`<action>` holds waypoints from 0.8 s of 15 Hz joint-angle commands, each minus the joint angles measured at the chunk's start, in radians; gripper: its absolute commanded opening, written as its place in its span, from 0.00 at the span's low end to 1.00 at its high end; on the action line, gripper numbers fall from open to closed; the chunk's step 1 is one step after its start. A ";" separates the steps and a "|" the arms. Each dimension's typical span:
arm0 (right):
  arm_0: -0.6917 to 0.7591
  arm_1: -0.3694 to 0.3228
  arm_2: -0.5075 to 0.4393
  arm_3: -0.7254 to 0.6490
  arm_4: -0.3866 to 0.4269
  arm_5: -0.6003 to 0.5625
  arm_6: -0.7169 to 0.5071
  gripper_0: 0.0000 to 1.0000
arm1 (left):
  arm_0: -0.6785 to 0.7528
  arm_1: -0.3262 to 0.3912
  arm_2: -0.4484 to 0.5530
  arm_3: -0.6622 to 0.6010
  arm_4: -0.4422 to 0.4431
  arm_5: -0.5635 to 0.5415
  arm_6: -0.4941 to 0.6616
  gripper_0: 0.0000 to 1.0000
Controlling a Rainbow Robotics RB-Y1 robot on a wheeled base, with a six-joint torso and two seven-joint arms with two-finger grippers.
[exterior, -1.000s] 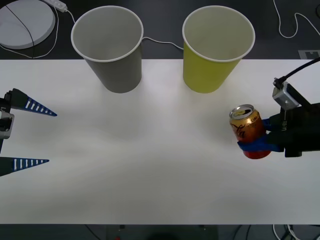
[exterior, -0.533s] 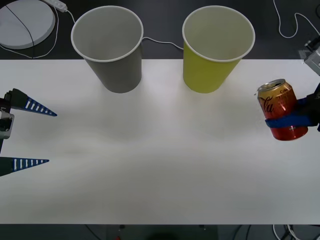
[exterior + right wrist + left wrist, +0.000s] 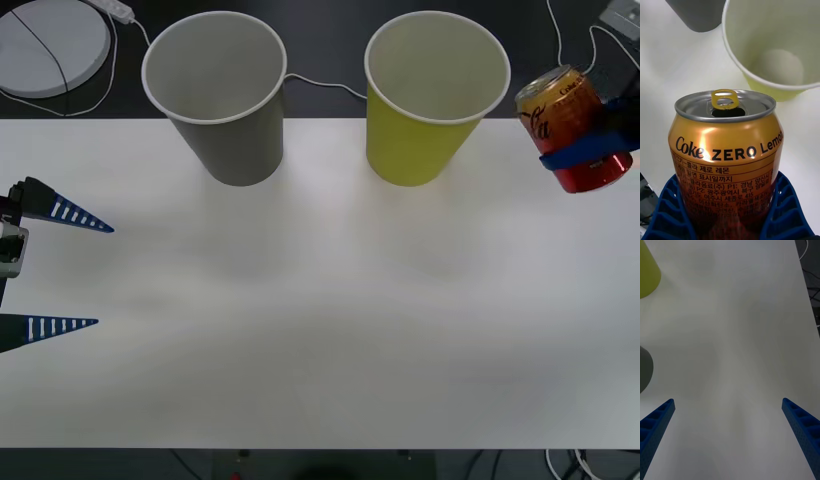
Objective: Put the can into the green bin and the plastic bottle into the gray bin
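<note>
- Left gripper [image 3: 88,275]: positioned at the left edge of the white table [image 3: 320,330], well above its surface. The two blue ribbed fingers [image 3: 75,215] are spread wide apart with nothing between them. In the left wrist view the gripper [image 3: 728,435] shows bare tabletop between both fingers.
- Gray bin [image 3: 216,95]: stands upright at the far edge of the table, left of centre, mouth open upward, white rim, pale inside. A thin white cable [image 3: 325,85] runs behind it on the dark floor.
- Green bin [image 3: 435,95]: stands upright at the far edge, right of centre, near the gray bin but not touching it. The inside appears bare in the right wrist view [image 3: 778,48], where its pale bottom is visible.
- Can [image 3: 570,128]: held off the table at the far right, just beside the green bin's rim on its right side and apart from it. It is slightly tilted, silver top facing up. In the right wrist view the can [image 3: 726,150] shows an opened pull-tab and the lettering "Coke ZERO Lemon".
- Right gripper [image 3: 590,150]: at the right edge of the front view, clamped around the lower body of the can. Blue fingers [image 3: 666,210] press against both sides of the can.
</note>
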 commanded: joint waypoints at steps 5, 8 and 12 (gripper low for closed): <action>-0.420 0.051 0.368 0.193 0.125 0.000 -0.002 0.00 | 0.000 0.000 0.000 0.000 0.000 0.000 0.000 1.00; -0.581 0.111 0.518 0.312 0.179 0.000 -0.002 0.00 | 0.000 0.000 0.000 0.000 0.000 0.000 0.000 1.00; -0.759 0.209 0.659 0.518 0.213 0.002 0.001 0.00 | 0.000 0.000 0.000 0.000 0.000 0.000 0.000 1.00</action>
